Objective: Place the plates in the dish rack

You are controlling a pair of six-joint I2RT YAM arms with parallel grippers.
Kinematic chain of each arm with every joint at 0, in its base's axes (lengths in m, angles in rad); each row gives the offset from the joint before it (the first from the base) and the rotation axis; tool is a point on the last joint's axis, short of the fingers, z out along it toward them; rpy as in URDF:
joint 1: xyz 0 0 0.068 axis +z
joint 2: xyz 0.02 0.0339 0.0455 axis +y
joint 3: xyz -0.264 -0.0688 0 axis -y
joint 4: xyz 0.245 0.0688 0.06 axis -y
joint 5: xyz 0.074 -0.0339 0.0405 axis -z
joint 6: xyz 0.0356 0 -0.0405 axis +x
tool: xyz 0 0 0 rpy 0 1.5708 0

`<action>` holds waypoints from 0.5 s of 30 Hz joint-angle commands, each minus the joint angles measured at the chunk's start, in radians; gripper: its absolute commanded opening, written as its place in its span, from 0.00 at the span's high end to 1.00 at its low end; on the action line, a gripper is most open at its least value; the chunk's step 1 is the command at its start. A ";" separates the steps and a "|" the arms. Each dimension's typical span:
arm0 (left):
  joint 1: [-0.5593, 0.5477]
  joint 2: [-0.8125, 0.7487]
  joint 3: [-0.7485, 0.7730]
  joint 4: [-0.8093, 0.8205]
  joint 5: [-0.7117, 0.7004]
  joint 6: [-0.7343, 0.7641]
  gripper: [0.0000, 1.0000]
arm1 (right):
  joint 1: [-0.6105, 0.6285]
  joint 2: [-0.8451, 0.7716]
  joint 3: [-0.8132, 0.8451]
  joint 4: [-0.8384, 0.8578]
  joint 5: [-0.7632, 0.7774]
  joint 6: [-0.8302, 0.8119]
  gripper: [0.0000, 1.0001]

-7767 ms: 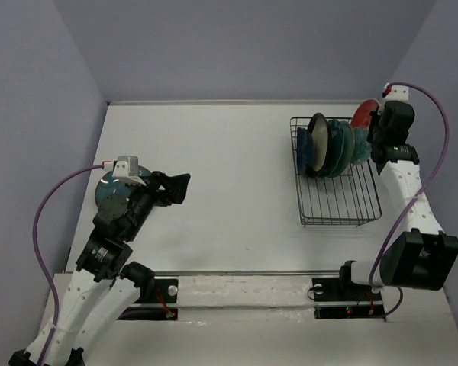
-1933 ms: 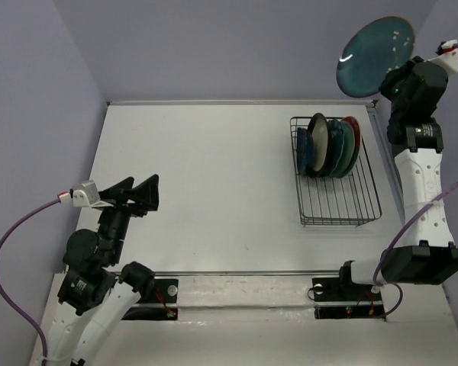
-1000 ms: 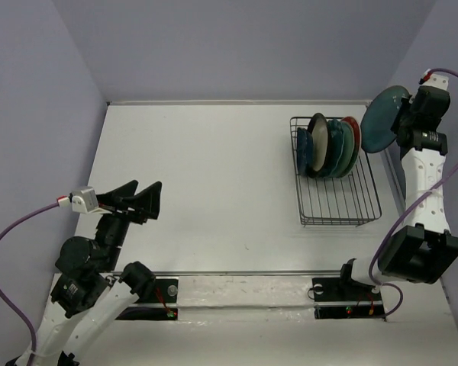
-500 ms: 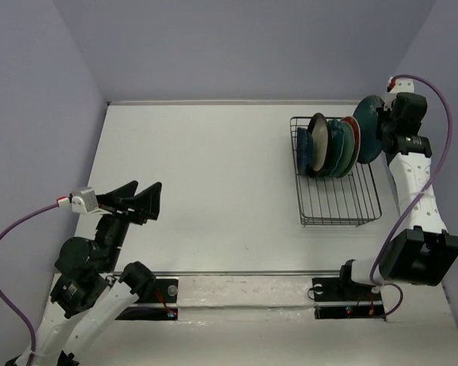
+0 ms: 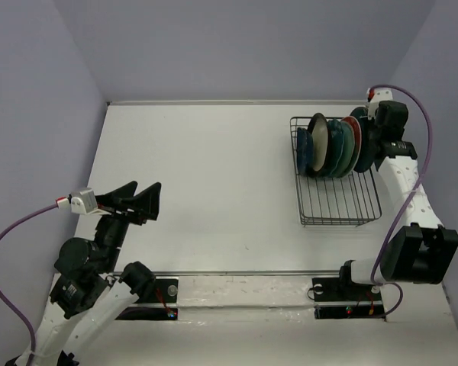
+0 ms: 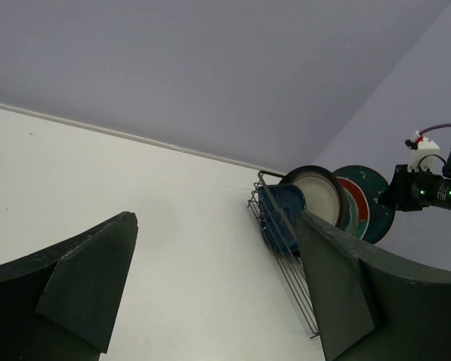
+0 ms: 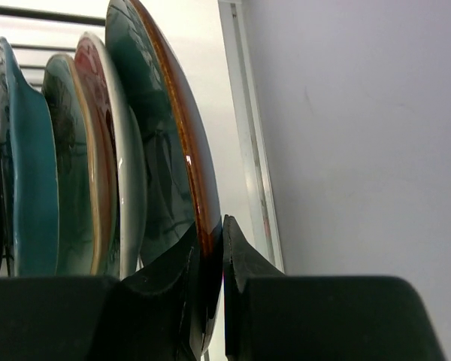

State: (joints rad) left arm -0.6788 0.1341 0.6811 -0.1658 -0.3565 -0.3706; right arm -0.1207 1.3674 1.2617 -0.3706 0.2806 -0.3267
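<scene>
The black wire dish rack [image 5: 340, 204] stands at the table's back right, with several plates [image 5: 327, 145] upright in its far half. My right gripper [image 5: 375, 139] is shut on the rim of a plain teal plate [image 5: 364, 143] at the right end of that row. In the right wrist view, this plate [image 7: 159, 143] has a brown edge and stands next to the red plate [image 7: 96, 90], pinched in my right gripper [image 7: 212, 242]. My left gripper [image 5: 134, 200] hangs open and empty over the near left; in its own view the left gripper [image 6: 216, 226] faces the rack [image 6: 287, 265].
The purple right wall [image 5: 443, 91] and the table's edge strip [image 7: 249, 150] lie close beside the rack. The rack's near half [image 5: 337, 212] holds bare wire slots. A purple cable [image 5: 416, 114] loops over the right arm.
My right arm has brought the teal plate down from high at the far right to the right end of the row in the rack. The left arm has moved up and aside a little.
</scene>
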 commanded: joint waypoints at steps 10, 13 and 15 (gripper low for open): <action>-0.002 0.005 0.011 0.026 -0.027 0.013 0.03 | 0.078 0.048 0.005 0.251 0.158 0.024 0.93; -0.002 0.007 0.009 0.026 -0.024 0.013 0.03 | 0.078 0.038 -0.002 0.260 0.140 0.064 0.91; -0.002 0.012 0.011 0.026 -0.022 0.013 0.03 | 0.078 0.041 -0.001 0.260 0.153 0.086 0.85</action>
State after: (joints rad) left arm -0.6788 0.1345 0.6811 -0.1757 -0.3634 -0.3706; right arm -0.0448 1.4631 1.2282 -0.3210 0.3721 -0.2951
